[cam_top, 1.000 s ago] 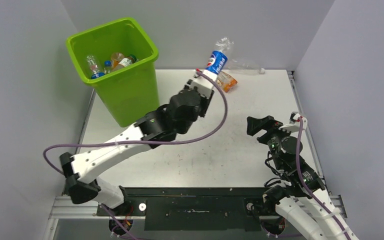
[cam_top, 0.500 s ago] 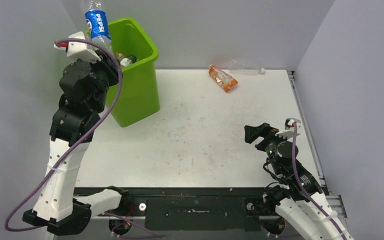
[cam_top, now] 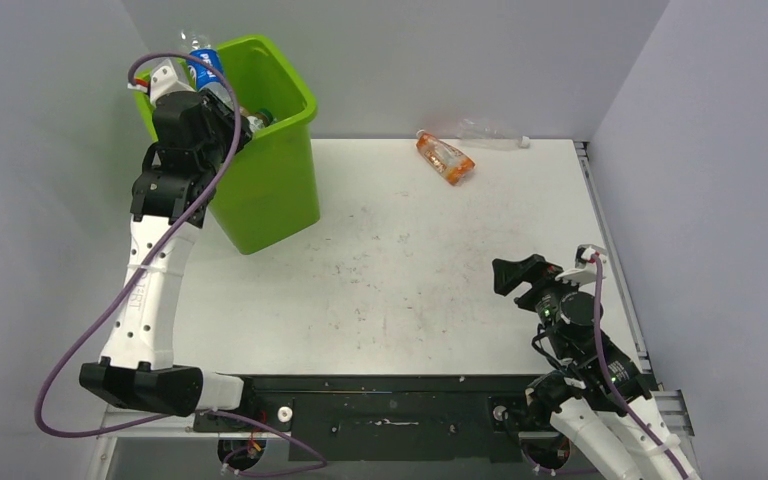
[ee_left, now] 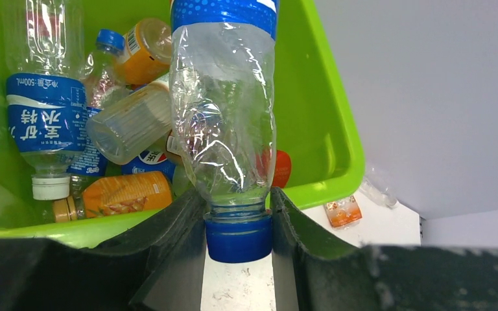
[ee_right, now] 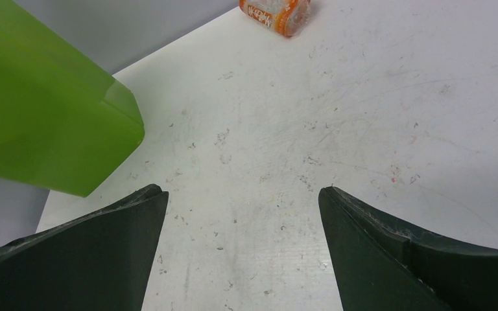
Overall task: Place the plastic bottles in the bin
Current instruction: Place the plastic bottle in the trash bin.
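My left gripper (cam_top: pixel 200 88) (ee_left: pixel 238 221) is shut on the blue cap of a crumpled clear Pepsi bottle (cam_top: pixel 209 66) (ee_left: pixel 224 110). It holds the bottle over the near left part of the lime-green bin (cam_top: pixel 272 190) (ee_left: pixel 337 172). Several bottles (ee_left: pixel 47 123) with blue and orange labels lie inside the bin. Out on the table's far side lie an orange-label bottle (cam_top: pixel 445 157) (ee_right: pixel 273 13) and a clear bottle (cam_top: pixel 490 131). At the near right, well apart from both, my right gripper (cam_top: pixel 525 275) (ee_right: pixel 242 194) is open with nothing in it.
The bin stands at the table's (cam_top: pixel 400 270) far left corner against grey walls. A raised metal edge runs along the table's right side (cam_top: pixel 610 230). The left arm's purple cable (cam_top: pixel 80 350) loops out past the table's left edge.
The left arm swung from the far middle of the table to the bin, carrying the Pepsi bottle, then lowered it toward the bin's opening. The right arm drew back slightly.
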`<state>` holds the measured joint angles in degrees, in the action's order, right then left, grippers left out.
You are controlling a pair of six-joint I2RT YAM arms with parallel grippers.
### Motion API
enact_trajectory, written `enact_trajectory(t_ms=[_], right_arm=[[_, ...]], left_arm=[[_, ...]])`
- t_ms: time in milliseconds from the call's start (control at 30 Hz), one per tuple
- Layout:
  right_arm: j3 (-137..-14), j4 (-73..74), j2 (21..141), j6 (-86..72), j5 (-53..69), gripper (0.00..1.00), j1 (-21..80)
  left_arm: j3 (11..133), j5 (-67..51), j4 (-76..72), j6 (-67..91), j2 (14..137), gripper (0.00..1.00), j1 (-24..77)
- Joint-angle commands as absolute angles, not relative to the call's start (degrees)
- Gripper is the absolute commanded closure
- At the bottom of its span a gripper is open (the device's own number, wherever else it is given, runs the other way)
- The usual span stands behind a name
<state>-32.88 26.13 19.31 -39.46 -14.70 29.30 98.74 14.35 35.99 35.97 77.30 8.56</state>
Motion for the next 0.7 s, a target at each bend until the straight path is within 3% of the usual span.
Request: enact_trajectory(t_ms=[0, 67, 200, 333, 400, 533, 667], right_arm=[[-34.1, 27.1, 18.7, -39.2, -16.4, 0.1, 29.4], [-33.8, 27.2, 18.3, -39.2, -17.0, 0.1, 29.5], [-33.5, 27.0, 18.5, -39.2, -17.0, 0.1, 29.4], [-33.2, 26.0, 19.6, -39.2, -16.7, 0.1, 29.4], [-33.3, 25.3, 20.2, -39.2, -16.4, 0.1, 29.4], [-33.3, 24.0, 21.6, -39.0, -16.1, 0.1, 29.4], [-33.6, 22.0, 24.4, -38.3, -14.7, 0.1, 29.4]], left_arm=[[100.7, 15.2, 32.6, 37.8, 78.7, 0.92, 7.6], [98.1, 15.1, 30.3, 37.7, 77.6, 0.79, 7.6], [94.9, 16.1, 26.5, 35.7, 75.1, 0.45, 7.7], [92.4, 18.0, 21.5, 31.3, 71.4, 0.3, 10.2], [91.0, 21.0, 18.4, 26.2, 69.2, 0.17, 15.0], [88.8, 27.9, 14.2, 17.5, 64.9, 0.04, 25.0], [80.3, 22.9, 8.7, 12.5, 58.4, 0.03, 32.2]])
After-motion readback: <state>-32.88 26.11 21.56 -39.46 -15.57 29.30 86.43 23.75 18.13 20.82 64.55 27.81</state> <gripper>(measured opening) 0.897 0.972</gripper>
